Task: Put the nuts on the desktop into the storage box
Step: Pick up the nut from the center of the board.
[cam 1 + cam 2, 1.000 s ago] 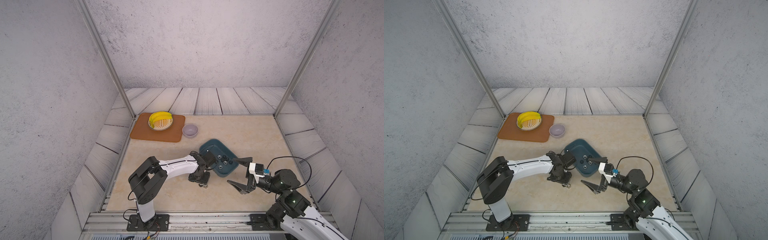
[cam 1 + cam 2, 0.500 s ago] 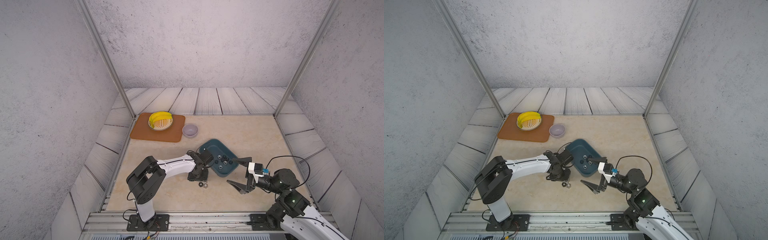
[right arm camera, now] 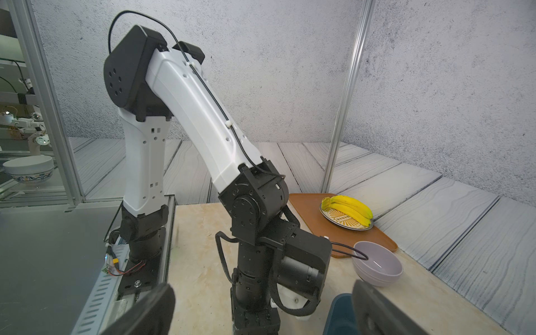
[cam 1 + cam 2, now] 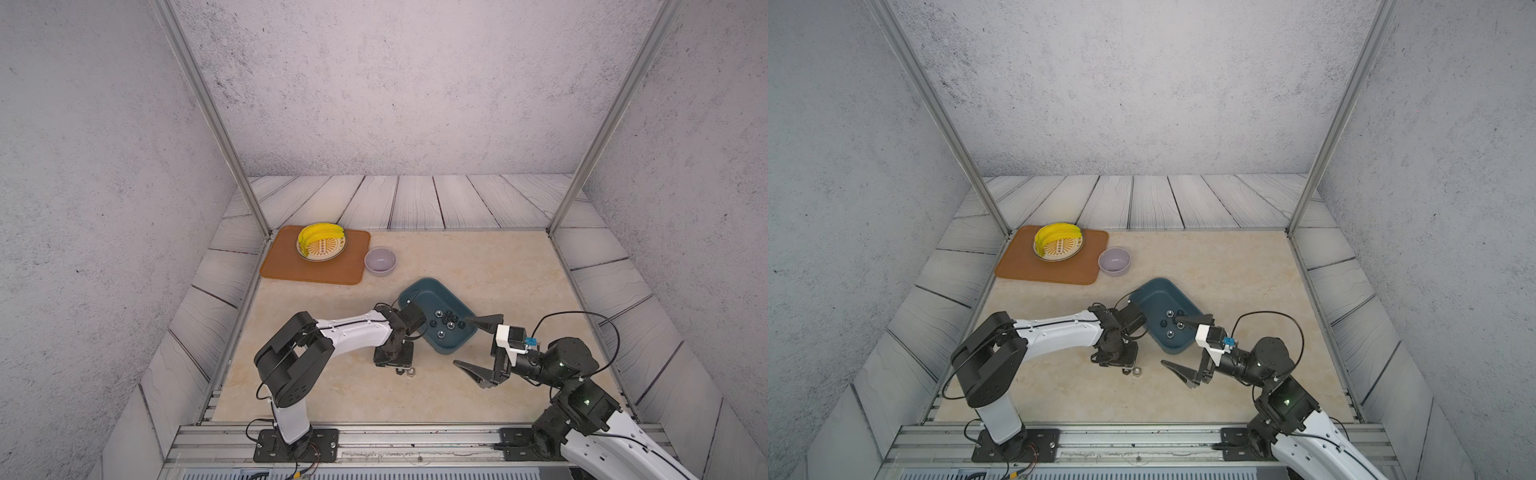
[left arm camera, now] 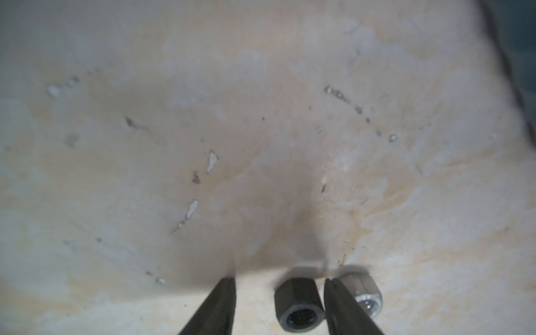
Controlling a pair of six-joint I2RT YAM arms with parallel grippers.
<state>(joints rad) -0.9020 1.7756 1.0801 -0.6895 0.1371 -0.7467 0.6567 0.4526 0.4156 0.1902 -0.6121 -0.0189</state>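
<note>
The beige marbled tabletop [image 4: 478, 257] carries everything, and the dark teal storage box [image 4: 428, 297] sits skewed near its middle. The white and black left arm [image 4: 353, 332] stretches low across the tabletop to end just beside the box's near-left wall. The right arm [image 4: 561, 361] comes in from the box's near-right side. Beyond the box, towards the far left corner, lies an orange-brown mat [image 4: 291, 270] with a patterned plate [image 4: 332, 254] of bananas [image 4: 316, 235] on it. A lavender bowl [image 4: 380, 261] stands between the mat and the box. The right fingers [image 4: 484, 321] are spread wide and hold nothing: one reaches over the box's near-right corner, the other hangs above bare tabletop on the box's near side. The left fingers [image 5: 217, 307] point down on the near side of the box, partly apart and straddling a black nut [image 5: 298, 304]. One finger is almost against this nut and a clear gap remains at the other. A silver nut [image 5: 367, 295] lies just outside that nearer finger. About eight dark and silver nuts [image 4: 446, 322] already lie clustered inside the box at its near end.
</note>
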